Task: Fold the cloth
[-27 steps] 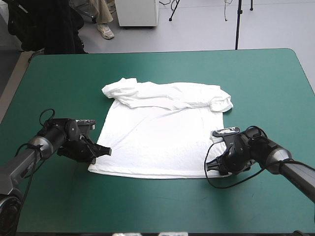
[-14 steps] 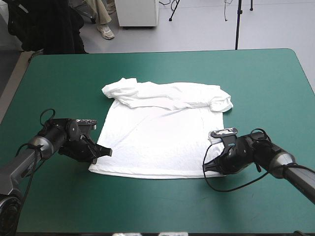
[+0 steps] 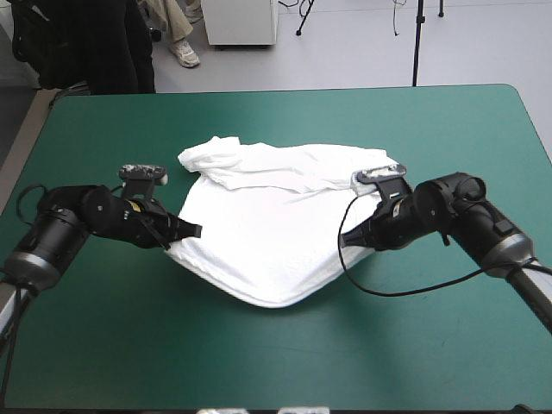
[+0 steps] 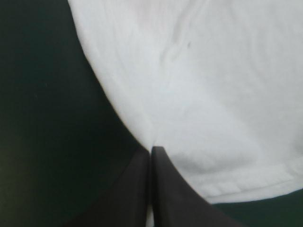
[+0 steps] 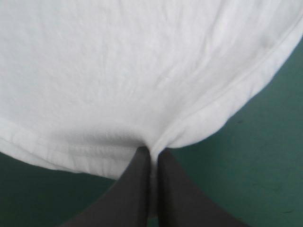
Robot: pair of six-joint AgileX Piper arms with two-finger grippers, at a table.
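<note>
White T-shirt (image 3: 269,246), hem corners in left gripper (image 3: 185,233) and right gripper (image 3: 348,239)

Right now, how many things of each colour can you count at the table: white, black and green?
White: 1, the T-shirt
Black: 2, the left tool and the right tool, each pinching the T-shirt's hem
Teal-green: 1, the table cover
Total: 4

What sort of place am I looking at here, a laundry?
Probably a robot test bench, not a laundry: the left pincer and right pincer each pinch one white T-shirt on a teal-green table.
</note>
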